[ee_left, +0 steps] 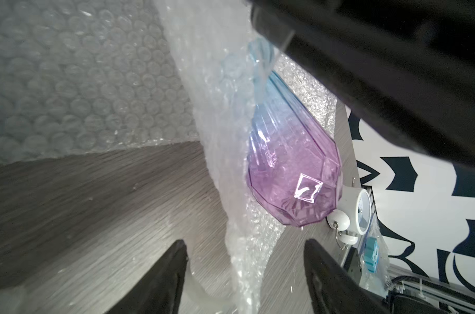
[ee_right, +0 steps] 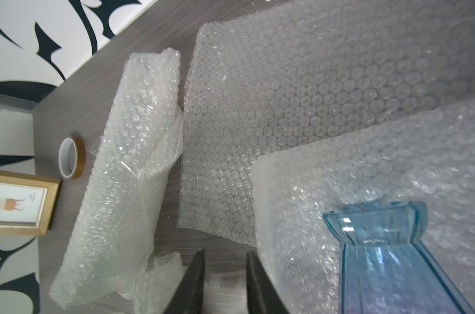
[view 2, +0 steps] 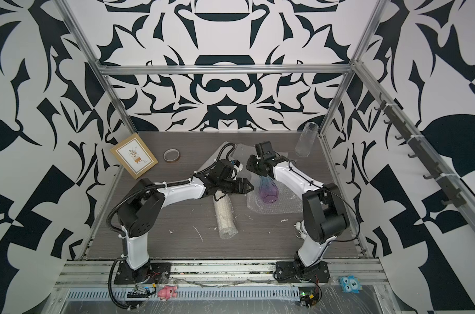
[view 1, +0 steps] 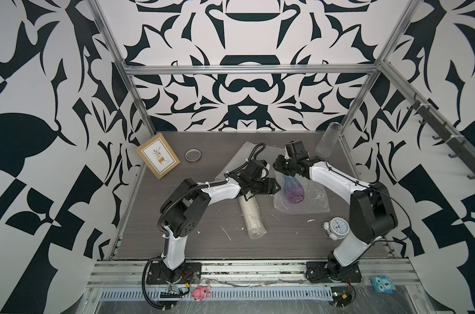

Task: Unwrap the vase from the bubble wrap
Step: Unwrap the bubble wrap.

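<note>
**Both end effectors empty, vase lying on its wrap**

The grey wood-grain counter (view 1: 176, 239) carries everything. See-through, bubble-dotted bubble wrap (ee_right: 285, 95) lies on it in several pieces. One flat sheet (view 1: 312, 206) is under the vase, and a rolled-up piece (view 1: 252, 217) lies nearer my bases.

The faceted glass vase (view 1: 294, 191), blue at the neck and purple at the base, lies on its side on that flat sheet, bare on top. A raised fold (ee_left: 222, 136) of wrap leans against one flank.

My left end effector (ee_left: 244, 242) stands wide open just beside the vase, gripping nothing. The fold runs between its fingers in the wrist view; I cannot tell if it touches them.

My right end effector (ee_right: 225, 252) is parted only slightly and is empty, near the vase's mouth.
</note>
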